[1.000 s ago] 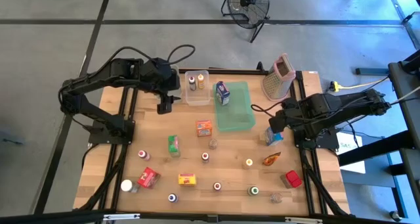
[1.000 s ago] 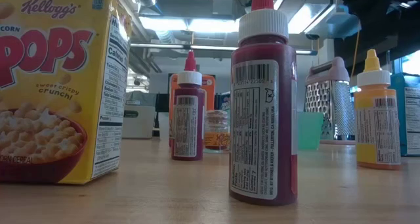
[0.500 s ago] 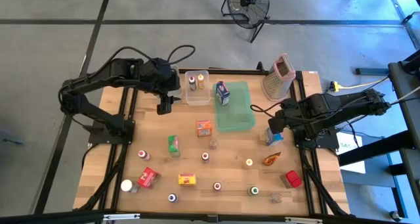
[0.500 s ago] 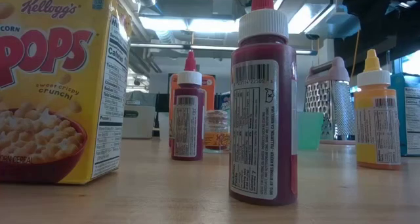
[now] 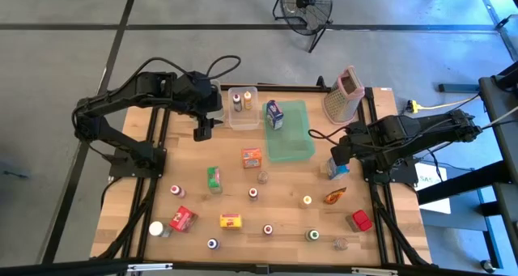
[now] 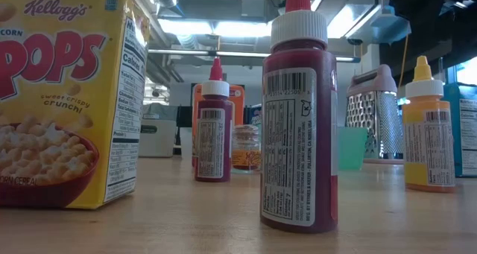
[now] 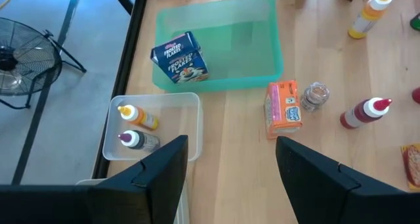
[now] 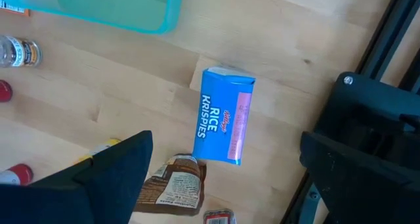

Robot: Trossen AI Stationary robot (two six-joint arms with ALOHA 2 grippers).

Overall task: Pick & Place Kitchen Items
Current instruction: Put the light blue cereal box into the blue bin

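Observation:
Kitchen items lie scattered over the wooden table. My right gripper (image 5: 338, 156) hangs open, pointing down, above a blue Rice Krispies carton (image 8: 224, 115) that stands upright on the table near the right edge; its fingers stand clear on either side. My left gripper (image 7: 230, 178) is open and holds nothing, raised beside the clear bin (image 7: 154, 125) at the far left, in which two small bottles stand. A blue Frosted Flakes carton (image 7: 180, 56) stands in the green tray (image 7: 262, 60). An orange carton (image 7: 283, 109) and a small jar (image 7: 317, 96) sit just in front of the tray.
The box grater (image 5: 343, 94) stands at the far right corner. A brown packet (image 8: 174, 184) lies next to the blue carton. A green carton (image 5: 214, 179), a red carton (image 5: 184, 218), a yellow carton (image 5: 232, 221) and several small bottles fill the near half.

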